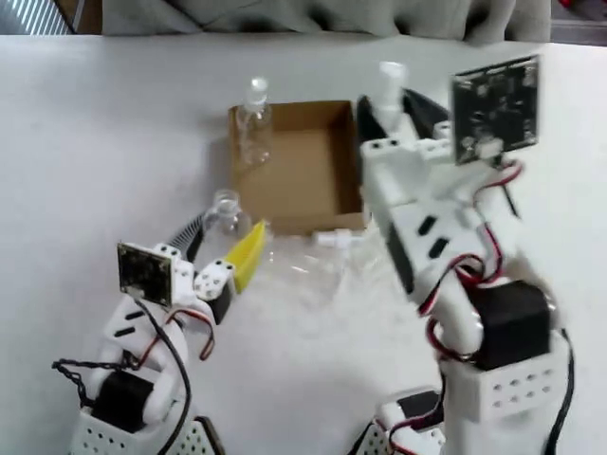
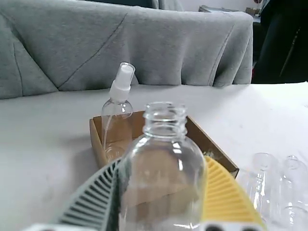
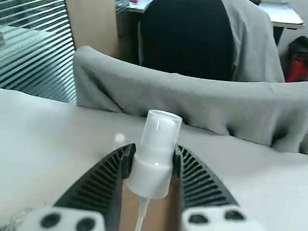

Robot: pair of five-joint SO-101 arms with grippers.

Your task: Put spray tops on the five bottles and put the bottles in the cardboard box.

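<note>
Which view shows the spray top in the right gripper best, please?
The right wrist view: the spray top sits close up, clamped in the right gripper. The high view shows it small, at the gripper's tip.

The bottle (image 2: 161, 178) is clear, glossy plastic; the spray top (image 3: 155, 154) smooth white plastic; the cardboard box (image 1: 308, 180) matt brown card; the cloth (image 2: 144, 48) grey and matt.

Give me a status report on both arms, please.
Left pincer shut on uncapped bottle. Right pincer shut on spray top. Capped bottle in cardboard box; loose bottles beside it.
</note>
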